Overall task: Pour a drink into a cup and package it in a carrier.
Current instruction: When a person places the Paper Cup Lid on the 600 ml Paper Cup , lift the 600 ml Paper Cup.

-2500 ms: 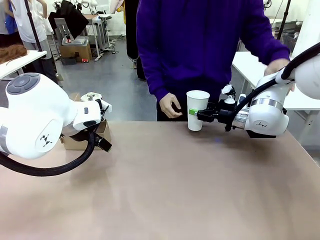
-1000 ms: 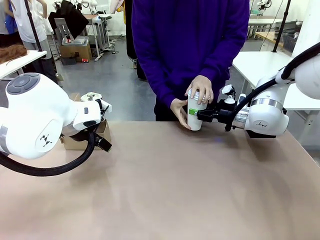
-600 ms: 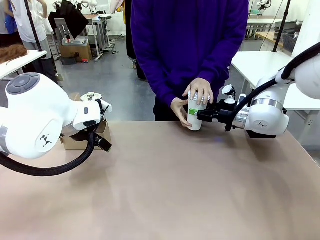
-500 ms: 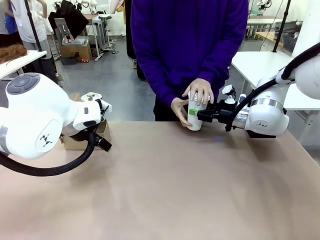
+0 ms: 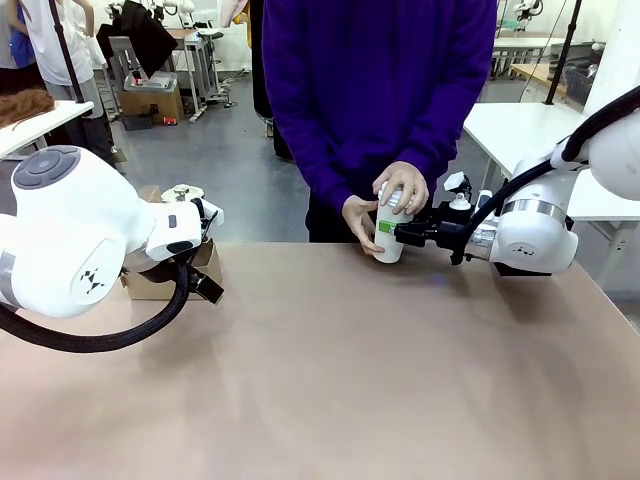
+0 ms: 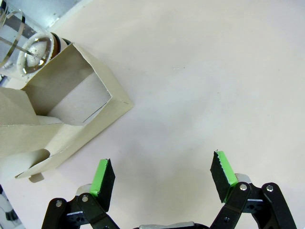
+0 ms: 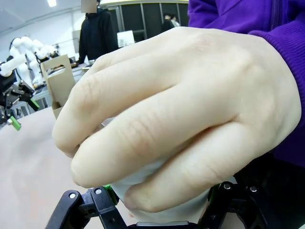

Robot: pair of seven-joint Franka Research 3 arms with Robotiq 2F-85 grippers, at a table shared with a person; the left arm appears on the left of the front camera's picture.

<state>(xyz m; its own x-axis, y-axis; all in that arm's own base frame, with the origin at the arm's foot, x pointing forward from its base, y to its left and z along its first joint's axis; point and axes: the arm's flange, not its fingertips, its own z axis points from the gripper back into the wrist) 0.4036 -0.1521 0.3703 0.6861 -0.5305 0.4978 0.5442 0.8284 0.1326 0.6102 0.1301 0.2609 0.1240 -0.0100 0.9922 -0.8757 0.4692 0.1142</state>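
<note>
Front view first: our right gripper [image 5: 398, 232] is clamped on the tall white tapered paper cup [image 5: 388, 243]. One green pad [image 5: 385, 227] is pressed flat to its near wall, and the jaws are narrowed to the cup's width. In the right wrist view the same gripper's black fingers rise from the bottom edge on either side of the cup's white wall, most of which is covered by a hand. The cup stands upright at the far edge of the tan table [image 5: 350, 380], just in front of the person in the purple top [image 5: 380, 80]. The person's upper hand [image 5: 402, 188] lies over the cup's mouth. The lower hand [image 5: 360, 220] wraps the side away from our gripper.

Two and a half seconds ago we saw the mouth open and bare, with one hand curled just beside the cup and the other off behind our right arm. Both hands have since closed on the cup. The cup and our grip have hardly shifted.

Our left gripper [image 6: 163, 174] hangs wide open over bare table, holding nothing, well apart from the cup toward the robot's left. Just beyond its fingers lies the low brown cardboard carrier [image 6: 66, 114], with a clear glass vessel [image 6: 24, 38] right beside it. Our left arm has not moved across these frames.
</note>
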